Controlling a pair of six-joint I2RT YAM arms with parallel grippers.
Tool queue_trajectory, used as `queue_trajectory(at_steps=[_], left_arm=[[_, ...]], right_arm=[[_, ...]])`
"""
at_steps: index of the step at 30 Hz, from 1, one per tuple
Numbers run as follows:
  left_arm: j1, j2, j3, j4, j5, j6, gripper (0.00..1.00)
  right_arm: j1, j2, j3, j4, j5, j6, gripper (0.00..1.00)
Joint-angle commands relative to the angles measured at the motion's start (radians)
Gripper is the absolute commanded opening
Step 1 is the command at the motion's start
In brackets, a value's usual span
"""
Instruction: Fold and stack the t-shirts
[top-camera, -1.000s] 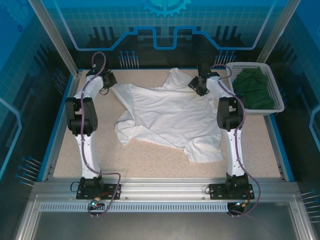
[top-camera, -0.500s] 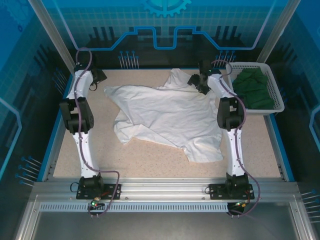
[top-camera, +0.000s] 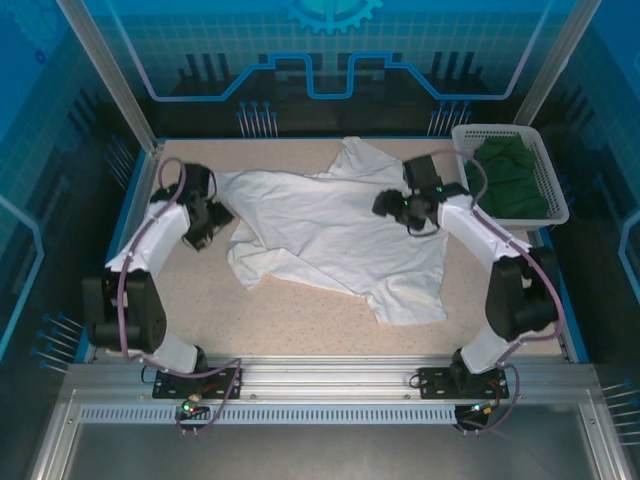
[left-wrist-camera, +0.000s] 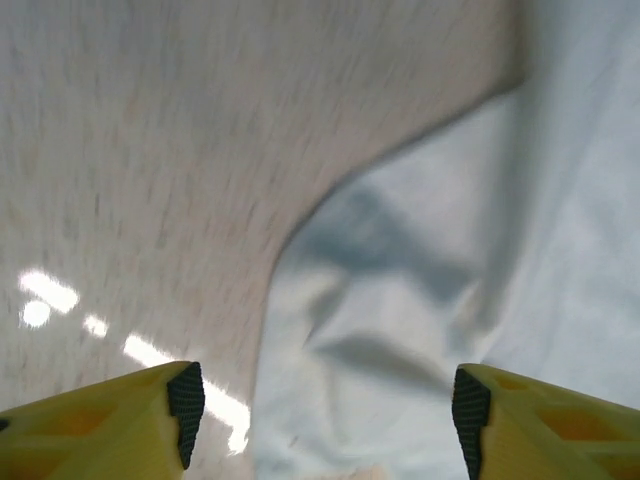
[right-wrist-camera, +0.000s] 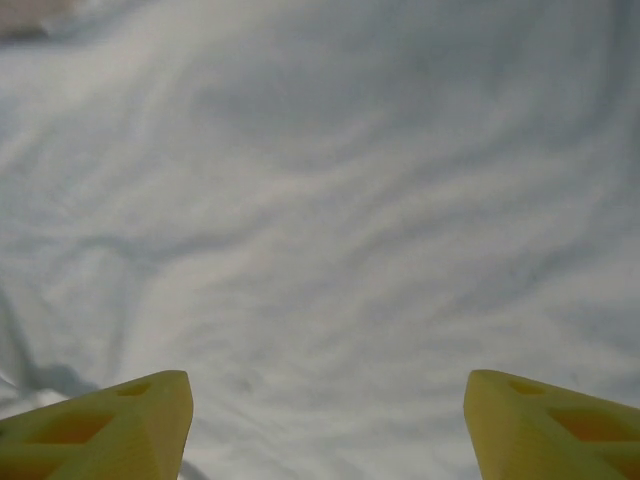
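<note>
Both arms have swung back from the far edge; my left gripper (top-camera: 207, 218) and right gripper (top-camera: 388, 205) gape empty over the white t-shirt (top-camera: 330, 235) (nothing folded yet); the green t-shirt (top-camera: 510, 175) waits in its basket (top-camera: 556, 205).

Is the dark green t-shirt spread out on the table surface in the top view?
No, the dark green t-shirt sits bunched inside the white basket at the far right.

No legible text, labels or numbers anywhere.
</note>
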Motion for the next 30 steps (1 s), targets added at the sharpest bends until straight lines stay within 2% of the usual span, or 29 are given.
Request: queue_trajectory(at_steps=[1,6,10,14,18,24,27,30], left_arm=[[-0.091,-0.113,-0.149,0.087,0.117,-0.121,0.66],[-0.183,-0.129,-0.258,0.164,0.159,-0.199,0.66],[-0.201,-0.114,-0.315,0.250,0.179,-0.248,0.65],[-0.225,-0.079,-0.343,0.290,0.166,-0.274,0.60],[-0.244,-0.042,-0.367,0.329,0.164,-0.295,0.55],[-0.246,-0.059,-0.381,0.306,0.078,-0.284,0.31],[-0.246,-0.065,-0.371,0.274,0.056,-0.263,0.15],[-0.244,-0.088,-0.362,0.235,0.024,-0.244,0.00]], right_arm=[[0.023,-0.080,-0.135,-0.021,0.010,0.033,0.72],[0.031,-0.193,-0.270,-0.098,0.063,0.054,0.70],[0.047,-0.341,-0.354,-0.146,0.098,0.073,0.71],[0.083,-0.496,-0.418,-0.203,0.083,0.100,0.72],[0.134,-0.547,-0.430,-0.288,0.053,0.111,0.72],[0.176,-0.593,-0.450,-0.326,0.015,0.124,0.71],[0.189,-0.603,-0.464,-0.325,-0.029,0.127,0.71],[0.206,-0.595,-0.478,-0.337,-0.007,0.146,0.71]])
